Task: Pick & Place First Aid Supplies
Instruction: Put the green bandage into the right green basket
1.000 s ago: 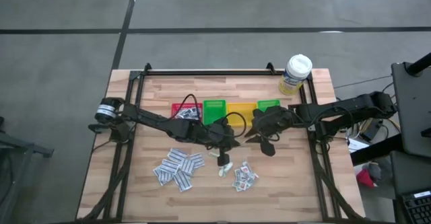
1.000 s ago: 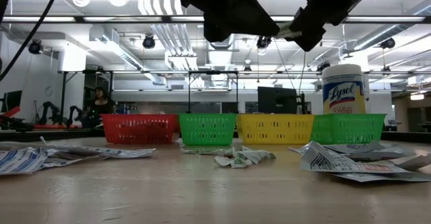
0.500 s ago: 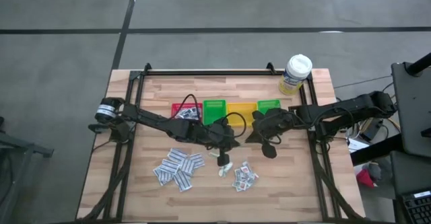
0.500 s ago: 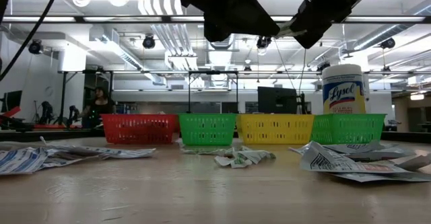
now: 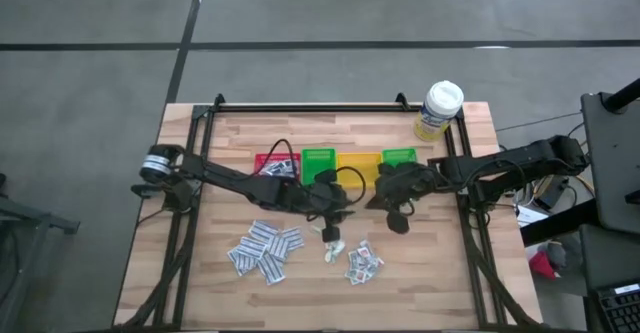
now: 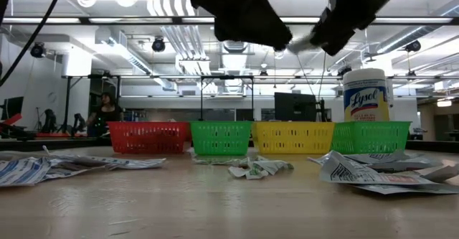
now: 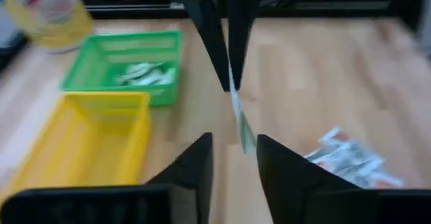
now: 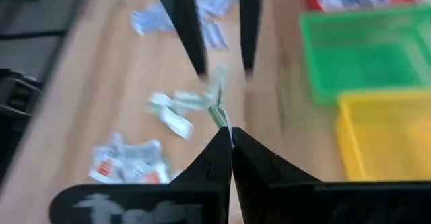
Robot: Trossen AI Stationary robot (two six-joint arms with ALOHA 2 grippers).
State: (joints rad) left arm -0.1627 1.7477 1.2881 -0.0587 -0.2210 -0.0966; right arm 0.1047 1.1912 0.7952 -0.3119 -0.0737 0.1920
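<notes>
A small packet (image 8: pixel 219 109) is now pinched in the closed right gripper (image 8: pixel 231 138) above the table (image 5: pixel 450 273), between the loose supplies (image 5: pixel 265 248) and the bins (image 5: pixel 318 161); the left gripper (image 7: pixel 232 150), clenched a second ago, is seen released, so a handover is judged complete

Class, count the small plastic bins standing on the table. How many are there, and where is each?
4, in one row across the table: a red bin at the left arm's end, a green bin, a yellow bin, then a second green bin below the bottle. None seems hidden.
</notes>
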